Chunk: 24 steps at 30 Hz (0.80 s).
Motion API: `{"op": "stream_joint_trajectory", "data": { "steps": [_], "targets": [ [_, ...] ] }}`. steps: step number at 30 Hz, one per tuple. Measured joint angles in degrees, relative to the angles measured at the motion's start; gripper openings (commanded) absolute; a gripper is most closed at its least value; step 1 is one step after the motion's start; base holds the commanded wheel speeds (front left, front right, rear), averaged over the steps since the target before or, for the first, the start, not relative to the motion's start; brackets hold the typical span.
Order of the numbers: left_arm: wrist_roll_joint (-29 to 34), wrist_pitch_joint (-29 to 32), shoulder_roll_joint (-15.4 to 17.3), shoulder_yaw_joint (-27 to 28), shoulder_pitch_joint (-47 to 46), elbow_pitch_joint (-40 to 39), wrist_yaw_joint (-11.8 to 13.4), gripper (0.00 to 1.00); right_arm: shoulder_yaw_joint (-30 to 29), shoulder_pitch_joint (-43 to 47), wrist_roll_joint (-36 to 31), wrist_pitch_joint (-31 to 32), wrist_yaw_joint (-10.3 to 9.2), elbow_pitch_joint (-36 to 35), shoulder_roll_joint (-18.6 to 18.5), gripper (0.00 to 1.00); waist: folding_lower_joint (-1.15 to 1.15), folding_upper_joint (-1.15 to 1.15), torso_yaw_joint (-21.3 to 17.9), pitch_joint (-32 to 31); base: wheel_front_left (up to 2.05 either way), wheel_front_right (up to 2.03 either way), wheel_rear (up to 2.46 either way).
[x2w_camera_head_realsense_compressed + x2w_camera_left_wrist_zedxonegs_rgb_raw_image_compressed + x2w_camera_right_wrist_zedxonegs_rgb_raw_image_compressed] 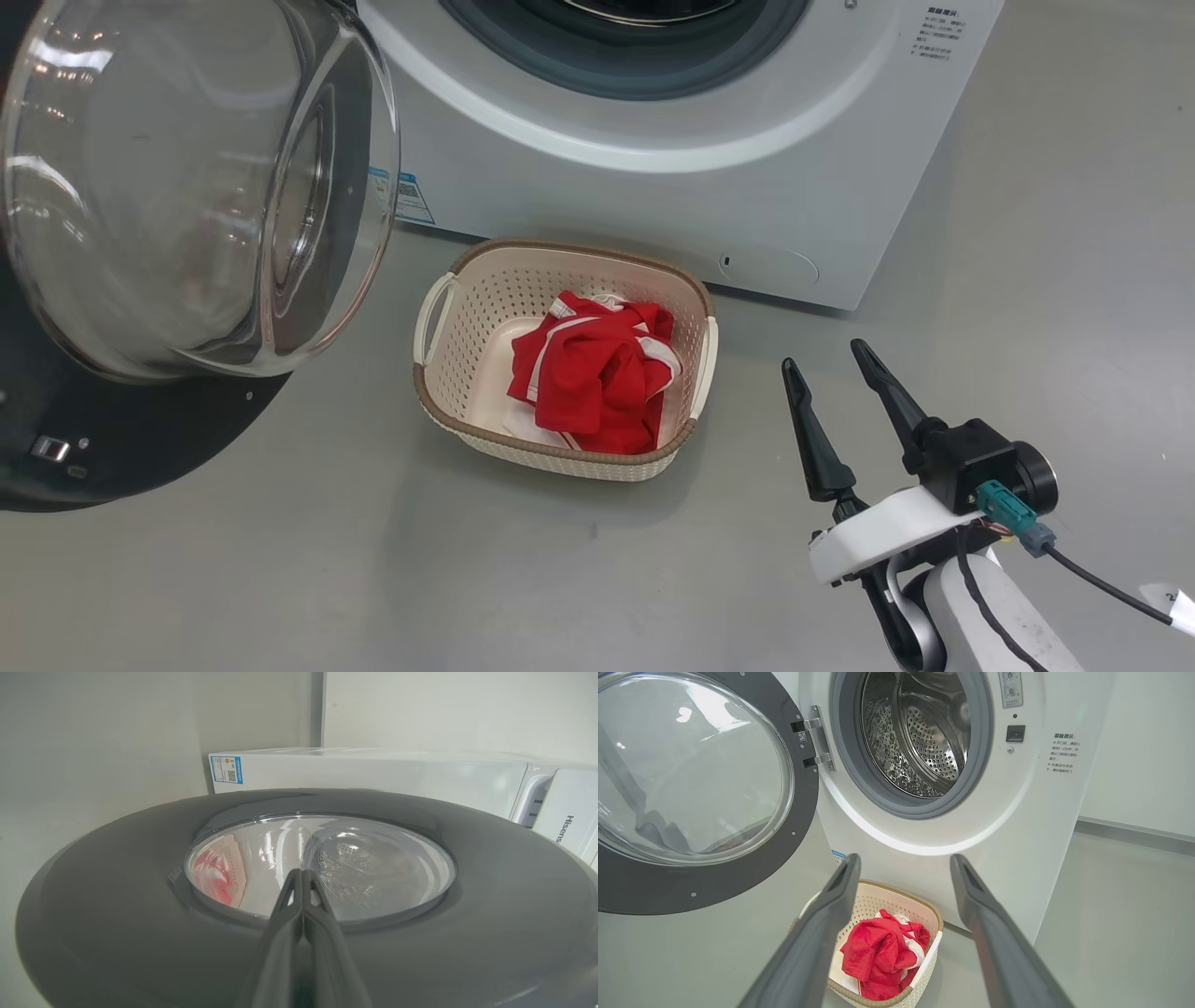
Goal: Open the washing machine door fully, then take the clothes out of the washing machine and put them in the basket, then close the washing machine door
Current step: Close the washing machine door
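The washing machine (653,177) (1017,826) stands open, its steel drum (920,737) showing no fabric inside. Its door (187,187) (691,788) (117,933) is swung wide to the left, black rim around a clear glass bowl. The red and white clothes (593,369) (878,956) lie heaped in the cream basket (439,327) (929,970) on the floor before the machine. My left gripper (301,872) is shut, fingertips at the outer face of the door glass. My right gripper (823,355) (903,863) is open and holds nothing, to the right of the basket.
The grey floor (280,579) spreads around the basket and machine. A pale wall (1148,742) runs to the machine's right. A cable (1102,583) hangs from my right wrist.
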Motion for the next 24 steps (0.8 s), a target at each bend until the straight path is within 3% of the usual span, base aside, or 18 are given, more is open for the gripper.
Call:
{"op": "stream_joint_trajectory", "data": {
  "steps": [6,12,24],
  "targets": [
    [-0.5,4.5,-1.5,-0.5,1.5,-0.4,-1.5,0.00,0.0,0.0,0.2,-0.4,0.00,0.2,0.0,1.00,0.00,0.00,0.1,-0.6,0.00,0.00,0.00],
    [-1.4,6.8,-3.1,-0.5,3.1,-1.5,-4.8,0.00,0.1,0.2,0.3,-0.4,0.00,0.5,0.1,1.00,0.00,0.00,0.3,-1.1,0.00,0.00,0.00],
    [-4.7,12.8,-5.9,0.6,6.6,-3.0,-5.8,0.00,0.5,0.6,0.8,-0.4,0.00,0.9,0.3,1.00,0.00,0.00,0.5,-2.9,0.00,0.00,0.00]
  ]
}}
